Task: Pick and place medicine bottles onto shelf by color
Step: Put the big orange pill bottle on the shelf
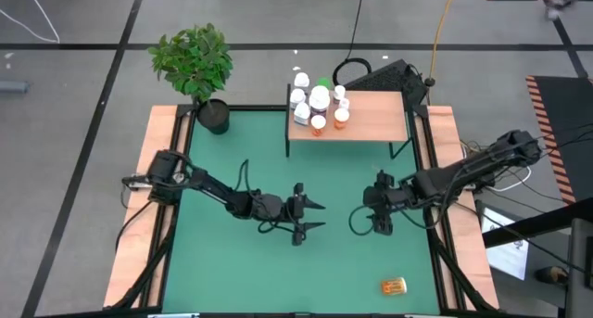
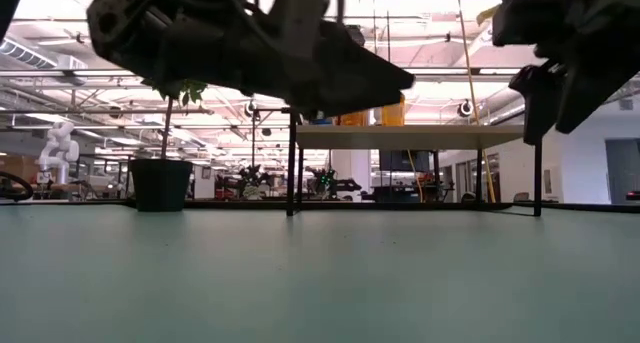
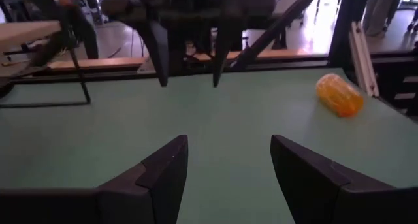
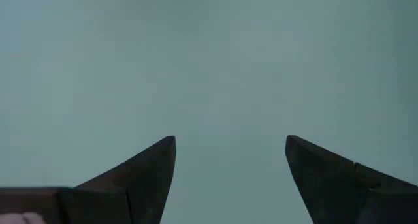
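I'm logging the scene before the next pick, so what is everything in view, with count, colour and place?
medicine bottles on the shelf: about eight, some white, some amber with white caps, one green-capped, clustered at the shelf's left end
medicine bottle on the mat: one, amber, lying on its side near the mat's front right corner
shelf: one, light wood on thin black legs, at the mat's back edge
plant: one, green in a black pot, at the mat's back left corner
mat: one, green, covering the table
left gripper: one, dark, open and empty, above mid-mat
right gripper: one, dark, open and empty, above the mat right of centre
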Controlling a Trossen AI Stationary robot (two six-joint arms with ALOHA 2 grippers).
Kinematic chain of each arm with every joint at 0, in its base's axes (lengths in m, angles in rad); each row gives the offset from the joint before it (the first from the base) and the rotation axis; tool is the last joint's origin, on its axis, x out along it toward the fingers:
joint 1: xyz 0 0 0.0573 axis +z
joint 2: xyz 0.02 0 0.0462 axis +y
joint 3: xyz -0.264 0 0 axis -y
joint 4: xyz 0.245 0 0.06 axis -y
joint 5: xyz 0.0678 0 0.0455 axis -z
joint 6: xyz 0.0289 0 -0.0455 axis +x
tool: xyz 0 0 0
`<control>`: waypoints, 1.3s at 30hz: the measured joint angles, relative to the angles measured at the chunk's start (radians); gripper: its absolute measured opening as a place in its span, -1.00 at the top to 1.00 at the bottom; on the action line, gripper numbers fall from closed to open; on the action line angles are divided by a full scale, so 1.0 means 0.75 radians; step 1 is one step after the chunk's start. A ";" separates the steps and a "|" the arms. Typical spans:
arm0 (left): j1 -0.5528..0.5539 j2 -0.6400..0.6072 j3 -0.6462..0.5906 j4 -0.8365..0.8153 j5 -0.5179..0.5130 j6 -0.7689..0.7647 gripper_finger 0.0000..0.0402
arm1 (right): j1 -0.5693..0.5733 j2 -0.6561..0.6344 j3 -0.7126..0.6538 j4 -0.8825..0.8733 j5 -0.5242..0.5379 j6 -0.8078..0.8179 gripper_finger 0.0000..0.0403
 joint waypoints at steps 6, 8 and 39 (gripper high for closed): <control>-0.016 0.149 0.180 -0.129 0.007 0.047 -0.10 | 0.100 0.003 -0.001 0.155 0.149 0.032 -0.40; -0.022 0.174 0.235 -0.205 0.012 0.046 -0.10 | 0.138 0.002 -0.001 0.219 0.259 0.048 -0.40; -0.036 0.201 0.373 -0.469 0.013 0.003 -0.10 | 0.410 0.010 -0.395 1.228 0.242 -0.322 -0.40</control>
